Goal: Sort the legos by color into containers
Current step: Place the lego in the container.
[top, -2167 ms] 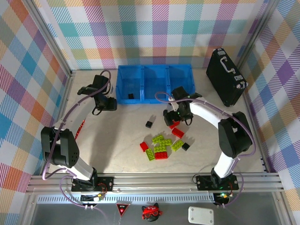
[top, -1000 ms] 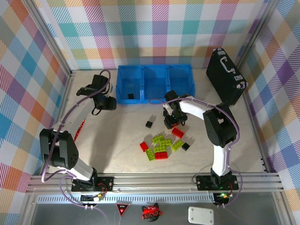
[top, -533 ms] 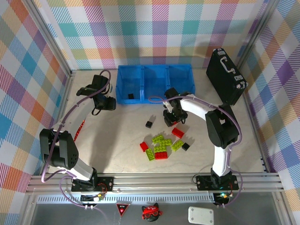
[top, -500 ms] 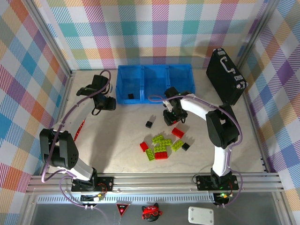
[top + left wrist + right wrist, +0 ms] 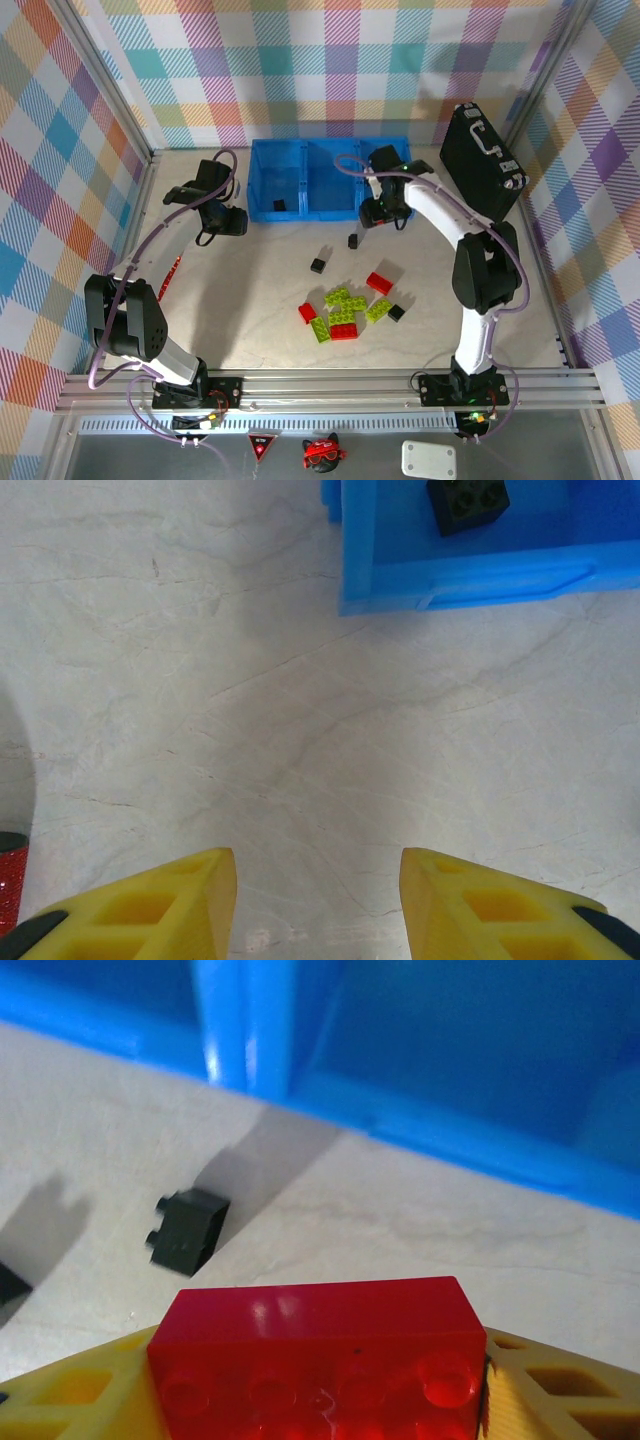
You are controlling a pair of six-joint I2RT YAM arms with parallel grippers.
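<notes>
Nothing legible right now: no words, numbers or brand names anywhere. One sign does show, a small red triangular sticker (image 5: 262, 444) on the dark ledge, well back from the left end effector (image 5: 240, 222), past the arm bases. It's possibly a warning mark, but its dark symbol is too small to read.

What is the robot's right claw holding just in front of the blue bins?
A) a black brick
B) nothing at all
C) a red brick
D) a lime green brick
C: the right wrist camera shows a red studded plastic brick clamped in the right gripper, just short of the bright blue plastic bins.
</notes>
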